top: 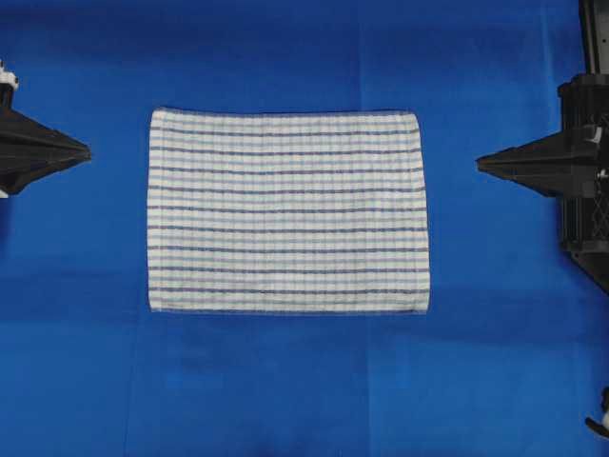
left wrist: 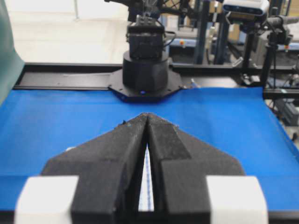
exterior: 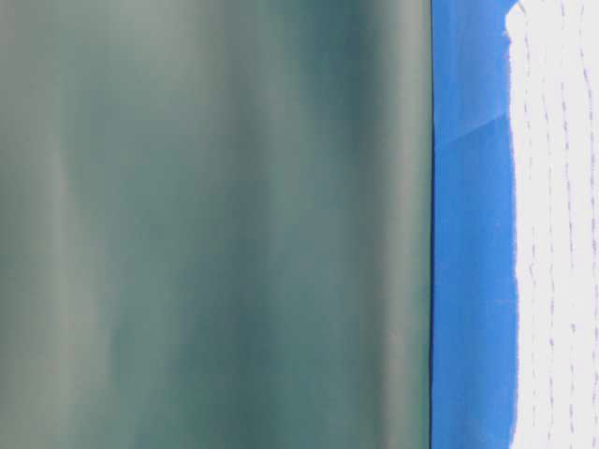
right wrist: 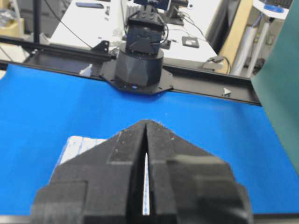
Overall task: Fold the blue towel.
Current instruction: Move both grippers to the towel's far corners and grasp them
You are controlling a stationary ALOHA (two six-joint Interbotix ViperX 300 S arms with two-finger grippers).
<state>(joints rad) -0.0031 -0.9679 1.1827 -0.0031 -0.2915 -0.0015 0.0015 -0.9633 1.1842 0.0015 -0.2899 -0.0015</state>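
White blue-striped towel flat on table covering; left pincer, right pincer closed, empty

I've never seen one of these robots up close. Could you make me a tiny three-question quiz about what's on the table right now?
1. True or false: the white blue-striped towel is already folded in half.
2. Multiple choice: where does the towel lie? A) under the left pincer; B) between the two pincers, touching neither; C) held by the right pincer.
3. Fill in: both pincers are ____ (open or shut).

Key
1. False; it lies spread flat on the blue table covering.
2. B.
3. Shut, with nothing held.
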